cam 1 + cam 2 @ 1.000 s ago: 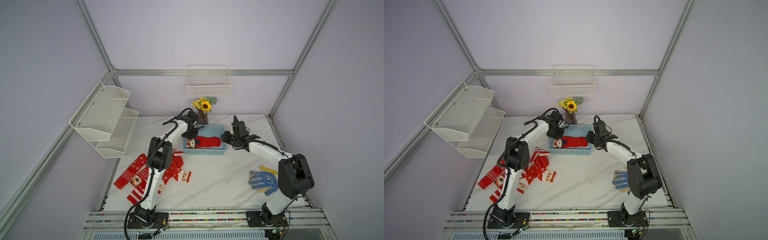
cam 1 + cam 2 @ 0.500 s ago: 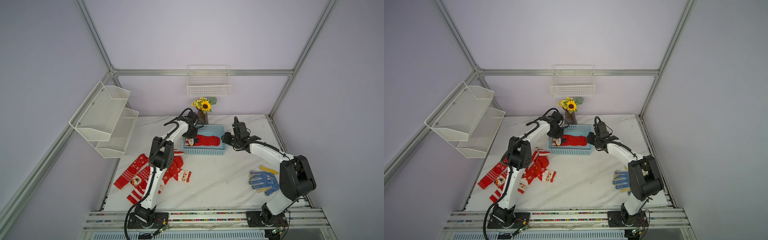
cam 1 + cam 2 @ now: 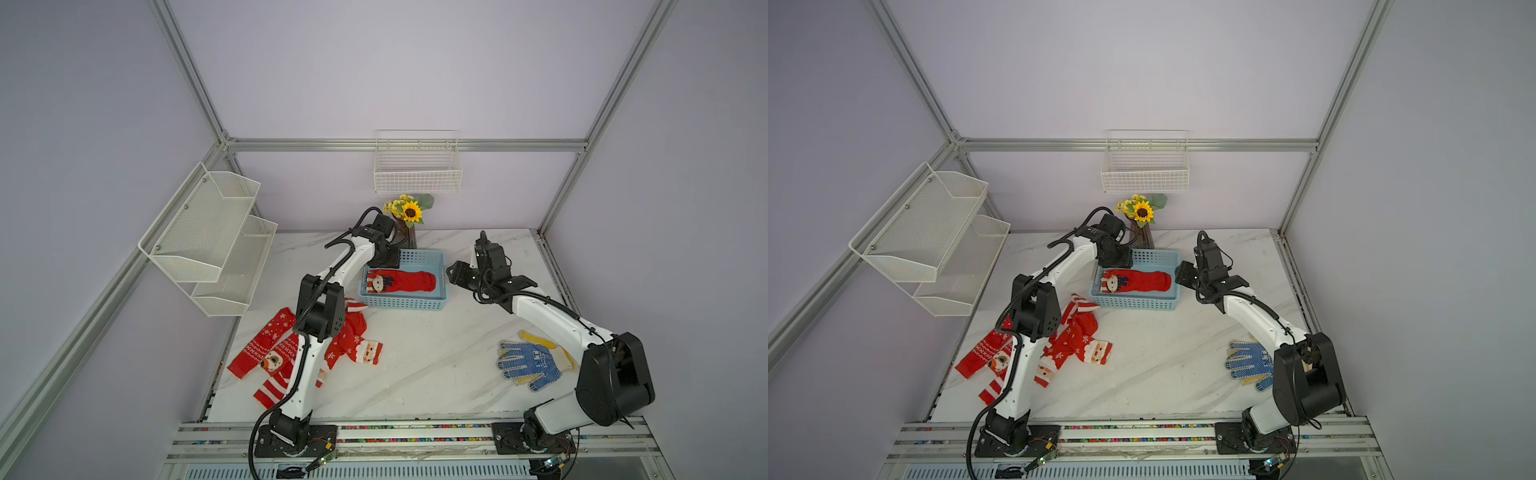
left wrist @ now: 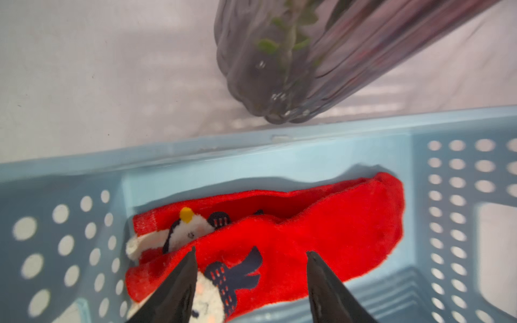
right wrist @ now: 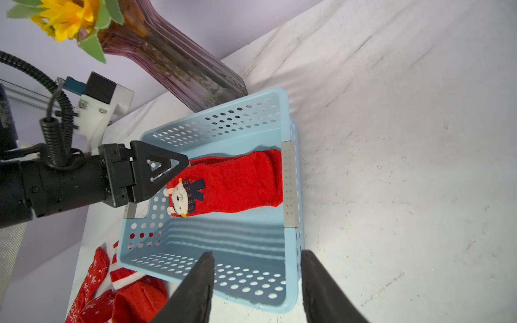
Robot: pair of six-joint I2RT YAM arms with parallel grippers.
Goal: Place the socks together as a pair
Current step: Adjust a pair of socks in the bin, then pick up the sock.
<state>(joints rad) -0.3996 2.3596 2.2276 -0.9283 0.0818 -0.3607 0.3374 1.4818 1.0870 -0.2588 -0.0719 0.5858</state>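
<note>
Two snowman socks (image 4: 321, 246) are lying stacked in the light-blue basket (image 3: 405, 306) around mid-frame in both top views, so I'd say this pair is basically getting wrapped up right now.

Going left to right: a pile of loose red socks (image 3: 353, 338) (Santa ones, a bear one, striped cuffs) is sitting at the lower left of a top view, partly under the left arm. Next, the left gripper (image 4: 250, 251) is hovering right over the snowman end of the pair, jaws standing apart with nothing pinched between them. At the basket's right end the right gripper (image 5: 256, 252) is hanging with its jaws spread too. It's empty, fingers framing the basket's corner, and I can't tell if it's touching the rim. Blue dotted gloves (image 3: 528, 361) are lying far right, not part of this job.

My guess for the next move: the left arm lifting clear of the basket and the vase (image 3: 407, 235) right behind it, then going to the pile for two matching Santas.
</note>
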